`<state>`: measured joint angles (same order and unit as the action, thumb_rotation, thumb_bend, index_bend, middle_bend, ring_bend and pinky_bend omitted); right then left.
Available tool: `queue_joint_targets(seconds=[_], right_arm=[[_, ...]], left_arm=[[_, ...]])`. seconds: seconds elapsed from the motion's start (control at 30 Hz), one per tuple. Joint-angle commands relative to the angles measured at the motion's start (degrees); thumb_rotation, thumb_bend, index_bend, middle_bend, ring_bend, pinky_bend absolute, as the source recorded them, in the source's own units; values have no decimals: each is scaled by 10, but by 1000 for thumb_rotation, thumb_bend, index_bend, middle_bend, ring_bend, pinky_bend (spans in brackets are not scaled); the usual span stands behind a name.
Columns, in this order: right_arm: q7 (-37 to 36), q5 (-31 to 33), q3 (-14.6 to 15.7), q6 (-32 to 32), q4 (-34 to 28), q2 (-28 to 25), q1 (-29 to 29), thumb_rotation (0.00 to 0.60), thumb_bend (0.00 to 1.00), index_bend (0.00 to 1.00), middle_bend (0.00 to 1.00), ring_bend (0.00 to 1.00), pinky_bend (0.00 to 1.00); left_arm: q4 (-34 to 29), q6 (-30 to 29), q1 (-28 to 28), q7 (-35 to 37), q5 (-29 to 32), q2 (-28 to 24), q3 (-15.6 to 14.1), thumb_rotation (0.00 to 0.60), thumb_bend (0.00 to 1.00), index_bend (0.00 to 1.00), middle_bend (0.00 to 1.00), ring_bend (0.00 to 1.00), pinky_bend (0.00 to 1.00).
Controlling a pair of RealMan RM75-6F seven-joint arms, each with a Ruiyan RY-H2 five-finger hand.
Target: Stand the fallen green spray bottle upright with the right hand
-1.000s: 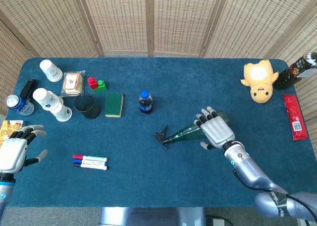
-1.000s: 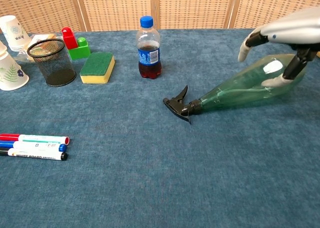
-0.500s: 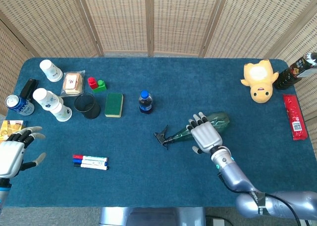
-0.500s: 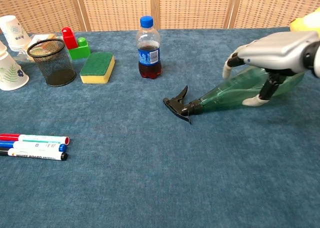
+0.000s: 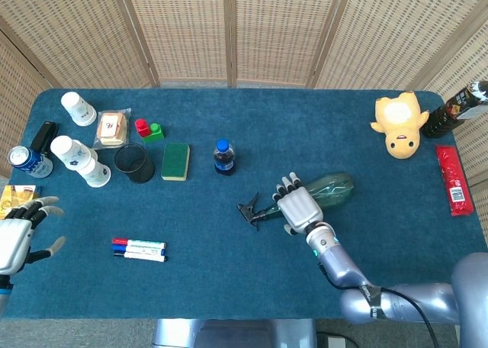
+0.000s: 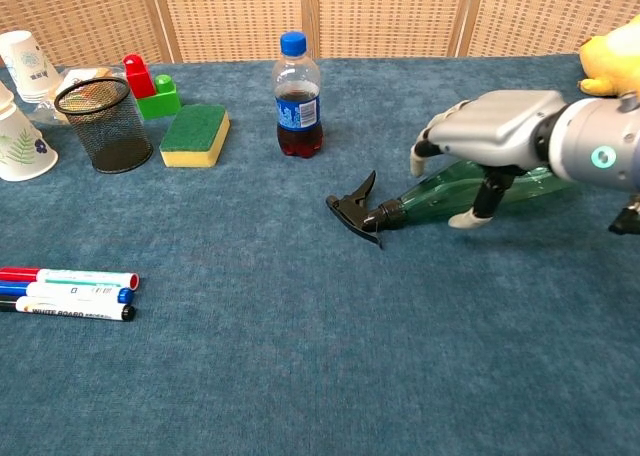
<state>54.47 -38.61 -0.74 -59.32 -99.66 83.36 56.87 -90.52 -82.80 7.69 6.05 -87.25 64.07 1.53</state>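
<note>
Green spray bottle (image 6: 455,189) lies on its side on the bench, directly under the right hand (image 6: 490,128), whose fingers (image 6: 430,141) arch over its narrow end without closing. Gripping that slim, smooth taper could let the bottle slide or roll away.

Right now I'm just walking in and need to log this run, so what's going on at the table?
The right hand is over the narrow end of the fallen green spray bottle, fingers arched across it and the thumb down on its near side. A firm grip isn't evident. The bottle lies on its side on the blue table, black trigger head pointing left. The left hand hovers open at the table's left edge.
</note>
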Motion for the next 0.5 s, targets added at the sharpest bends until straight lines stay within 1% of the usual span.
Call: queue_joint_targets(seconds=[0.03, 0.2, 0.3, 0.37, 0.43, 0.5], right_arm=[[16, 6, 3, 1, 8, 12, 9, 476, 332, 216, 152, 13, 80], [27, 14, 7, 2, 18, 21, 15, 481, 332, 234, 156, 24, 81], [28, 15, 10, 0, 26, 26, 15, 512, 331, 254, 166, 39, 80], [27, 15, 11, 0, 30, 28, 14, 559, 329, 270, 183, 54, 80], [24, 10, 12, 0, 36, 31, 13, 594, 322, 298, 217, 75, 82], [20, 5, 13, 0, 39, 33, 11, 600, 309, 333, 262, 105, 105]], left_arm=[[4, 5, 1, 5, 2, 3, -1, 600, 307, 363, 261, 246, 277], [9, 9, 1, 9, 5, 3, -3, 600, 307, 363, 257, 246, 278], [12, 7, -2, 13, 9, 3, -2, 600, 307, 363, 256, 246, 279], [14, 7, -3, 15, 10, 3, -2, 600, 307, 362, 256, 246, 279], [15, 7, -4, 16, 9, 4, -3, 600, 307, 363, 256, 246, 279], [16, 7, -4, 17, 9, 4, -4, 600, 307, 363, 257, 246, 279]])
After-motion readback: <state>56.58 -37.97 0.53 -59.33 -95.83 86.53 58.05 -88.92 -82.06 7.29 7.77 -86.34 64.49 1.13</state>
